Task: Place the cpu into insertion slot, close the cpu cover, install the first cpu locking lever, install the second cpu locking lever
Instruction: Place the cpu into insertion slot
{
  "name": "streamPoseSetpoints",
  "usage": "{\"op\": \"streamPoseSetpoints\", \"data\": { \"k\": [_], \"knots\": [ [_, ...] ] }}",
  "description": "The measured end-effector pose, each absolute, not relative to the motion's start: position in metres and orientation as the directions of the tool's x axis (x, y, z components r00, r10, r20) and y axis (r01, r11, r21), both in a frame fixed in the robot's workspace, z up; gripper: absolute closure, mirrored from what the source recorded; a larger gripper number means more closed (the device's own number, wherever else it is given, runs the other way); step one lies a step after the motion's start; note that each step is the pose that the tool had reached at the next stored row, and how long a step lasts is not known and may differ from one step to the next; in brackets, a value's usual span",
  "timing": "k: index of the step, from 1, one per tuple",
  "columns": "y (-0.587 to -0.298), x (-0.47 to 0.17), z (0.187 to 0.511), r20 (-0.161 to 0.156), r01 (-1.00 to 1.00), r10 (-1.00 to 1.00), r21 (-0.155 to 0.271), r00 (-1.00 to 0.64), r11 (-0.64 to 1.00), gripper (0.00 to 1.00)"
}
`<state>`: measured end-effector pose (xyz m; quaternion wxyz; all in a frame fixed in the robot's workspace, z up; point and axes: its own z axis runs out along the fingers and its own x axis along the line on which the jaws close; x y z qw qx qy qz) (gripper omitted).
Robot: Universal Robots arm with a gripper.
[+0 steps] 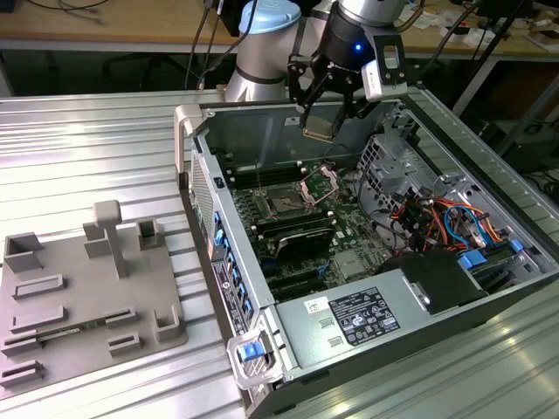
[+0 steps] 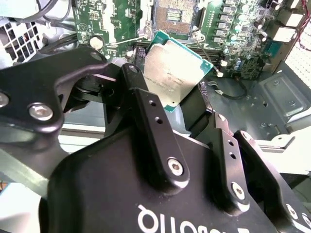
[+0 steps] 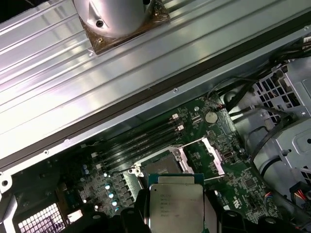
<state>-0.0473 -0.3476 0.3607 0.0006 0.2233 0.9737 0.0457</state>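
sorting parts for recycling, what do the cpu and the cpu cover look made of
The cpu: the dull silver top is likely brushed metal, given its soft glare. The teal-green rim looks like circuit board. The cpu cover: a thin, shiny frame, seemingly bare stamped metal judging by its bright edges.

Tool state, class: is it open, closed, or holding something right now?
Tool: closed on the cpu, held clear of the insertion slot.
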Motion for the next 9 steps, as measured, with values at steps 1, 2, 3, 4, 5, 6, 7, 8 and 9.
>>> {"op": "streamPoseSetpoints", "data": {
  "k": [1, 2, 3, 4, 5, 6, 7, 8, 9],
  "knots": [
    [-0.3476, -0.0476, 0.3604, 0.019, 0.439, 0.439, 0.089, -0.898, 0.894, 0.45],
    [-0.3476, -0.0479, 0.3601, 0.019, 0.443, 0.444, 0.089, -0.896, 0.892, 0.45],
    [-0.3476, -0.0482, 0.3598, 0.019, 0.449, 0.449, 0.089, -0.893, 0.889, 0.45],
    [-0.3476, -0.0485, 0.3596, 0.019, 0.454, 0.454, 0.089, -0.891, 0.887, 0.45],
    [-0.3476, -0.0488, 0.3594, 0.019, 0.458, 0.459, 0.089, -0.888, 0.884, 0.45],
    [-0.3476, -0.0491, 0.3591, 0.019, 0.463, 0.463, 0.089, -0.886, 0.882, 0.45],
    [-0.3476, -0.0494, 0.3589, 0.019, 0.467, 0.468, 0.089, -0.884, 0.88, 0.45],
    [-0.3476, -0.0497, 0.3587, 0.019, 0.473, 0.473, 0.089, -0.881, 0.877, 0.45],
    [-0.3476, -0.0499, 0.3585, 0.019, 0.478, 0.478, 0.089, -0.878, 0.874, 0.45]
  ]
}}
